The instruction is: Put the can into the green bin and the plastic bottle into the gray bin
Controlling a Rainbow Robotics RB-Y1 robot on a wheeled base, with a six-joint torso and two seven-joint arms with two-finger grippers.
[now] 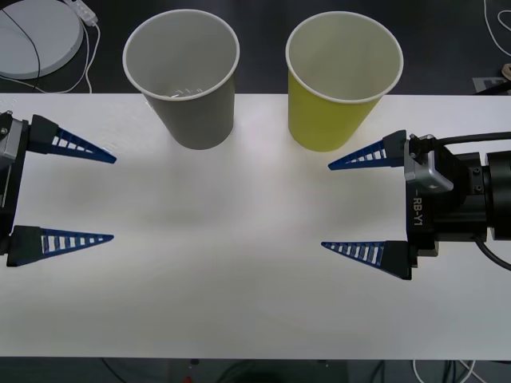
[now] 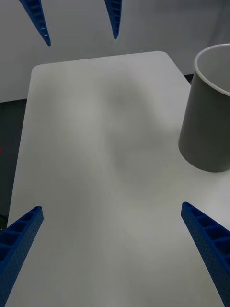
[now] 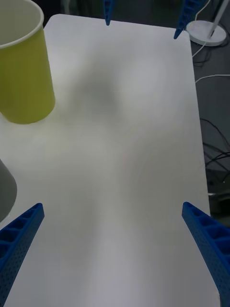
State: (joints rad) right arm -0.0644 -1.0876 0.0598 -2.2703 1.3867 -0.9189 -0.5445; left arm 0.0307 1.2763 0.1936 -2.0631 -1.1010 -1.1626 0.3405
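Observation:
The gray bin [image 1: 182,76] stands at the table's back, left of centre, and the green bin [image 1: 343,80] stands to its right, both upright. Faint glints lie at the bottom of the gray bin; I cannot tell what they are. The can and the plastic bottle are out of view. My left gripper [image 1: 113,198] hovers open at the table's left side, holding nothing. My right gripper [image 1: 326,207] is open at the right, facing it. The right wrist view has the gray bin [image 2: 211,115] beside its open gripper [image 2: 111,207]. The left wrist view has the green bin [image 3: 24,72] ahead of its open gripper [image 3: 112,206].
The white table [image 1: 239,303] is bare between the two grippers. A round white disc [image 1: 32,36] with cables lies on the floor beyond the back left corner. More cables trail past the table's edges.

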